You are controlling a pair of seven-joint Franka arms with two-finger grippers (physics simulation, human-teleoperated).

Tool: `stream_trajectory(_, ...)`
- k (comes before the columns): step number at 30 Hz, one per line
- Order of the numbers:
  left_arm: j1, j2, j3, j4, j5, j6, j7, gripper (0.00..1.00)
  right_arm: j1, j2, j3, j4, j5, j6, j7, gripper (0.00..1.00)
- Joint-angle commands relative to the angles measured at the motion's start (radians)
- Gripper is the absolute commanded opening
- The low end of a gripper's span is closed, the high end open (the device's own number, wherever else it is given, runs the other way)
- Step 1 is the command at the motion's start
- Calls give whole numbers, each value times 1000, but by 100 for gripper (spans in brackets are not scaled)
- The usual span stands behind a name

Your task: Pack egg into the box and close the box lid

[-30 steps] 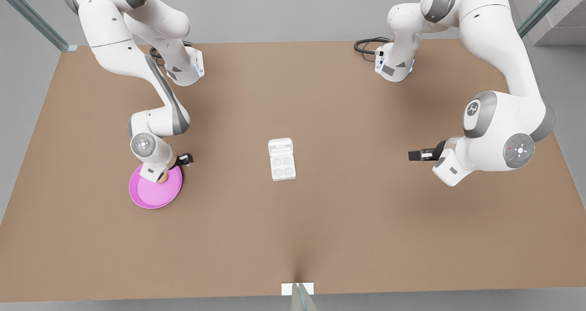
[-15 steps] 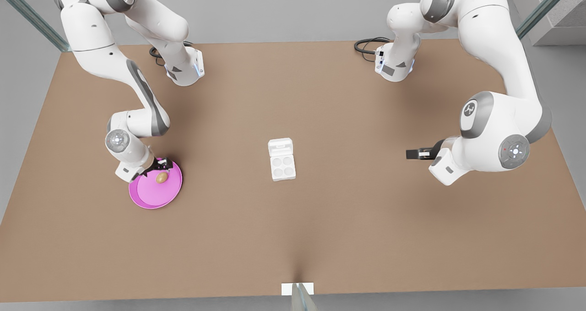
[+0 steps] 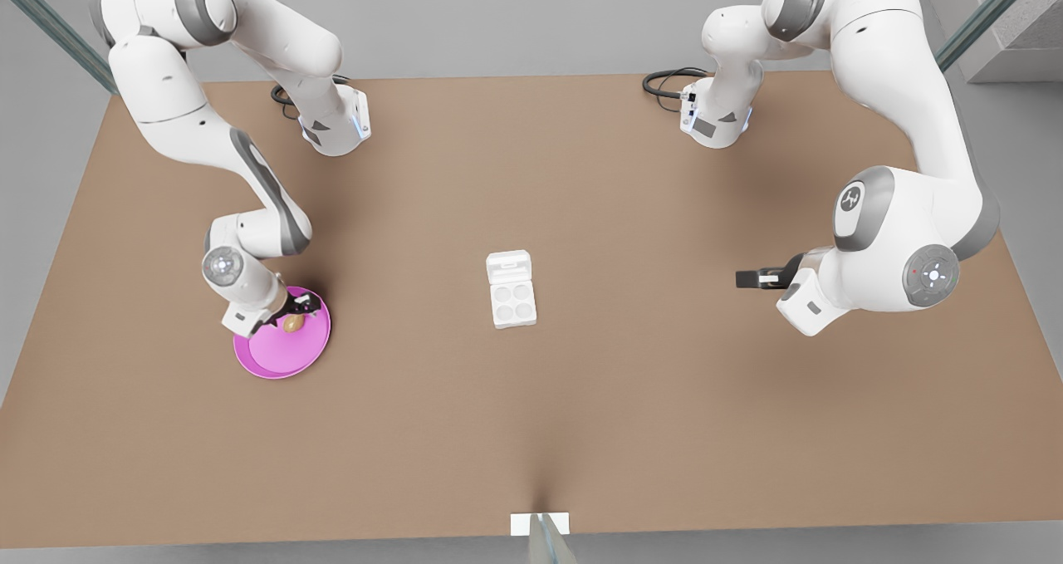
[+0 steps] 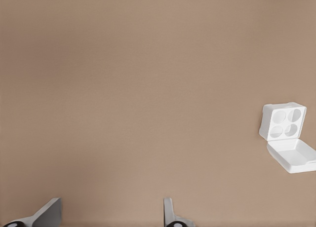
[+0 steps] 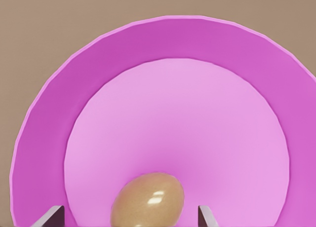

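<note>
Right hand point(image 3: 292, 315) angled down over plate point(image 3: 274, 363), fingers wide astride egg point(image 3: 292, 324); left hand point(image 3: 745, 279) level, wide, waiting

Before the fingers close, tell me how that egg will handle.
The egg is a glossy oval, so it would probably roll on the pink plate's smooth floor if nudged. Its shine hints it may slip in an off-centre pinch. The right gripper straddles it with fingers open, so a centred, gentle squeeze seems wisest.
</note>
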Motion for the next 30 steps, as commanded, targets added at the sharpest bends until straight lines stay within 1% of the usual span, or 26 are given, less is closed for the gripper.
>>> stream_trajectory(1,0,-1,0,-1,0,-1,8,100,-1,8,0,2,-3,21,-17,100)
stream_trajectory(12,0,-1,0,-1,0,-2,8,100,-22,11,0,0,-38,20,-17,100)
stream_trajectory(13,0,-1,0,-1,0,-1,8,100,-24,12,0,0,-38,21,-16,86)
stream_trajectory(14,0,-1,0,-1,0,-1,8,100,-24,12,0,0,-38,21,-16,83)
stream_trajectory(18,0,-1,0,-1,0,-2,8,100,-24,20,0,2,-38,21,-16,82)
stream_trajectory(19,0,-1,0,-1,0,-2,8,100,-26,20,0,0,-38,23,-16,62)
stream_trajectory(20,0,-1,0,-1,0,-2,8,100,-26,20,0,0,-38,21,-16,60)
stream_trajectory(25,0,-1,0,-1,0,-2,8,100,-30,20,0,2,-40,21,-16,59)
stream_trajectory(26,0,-1,0,-1,0,-2,8,100,-29,20,0,2,-40,21,-16,58)
stream_trajectory(27,1,-1,0,-1,0,-2,10,100,-29,19,0,2,-40,21,-16,52)
stream_trajectory(30,-2,-1,0,-1,2,-2,8,100,-30,11,0,2,-40,18,-16,51)
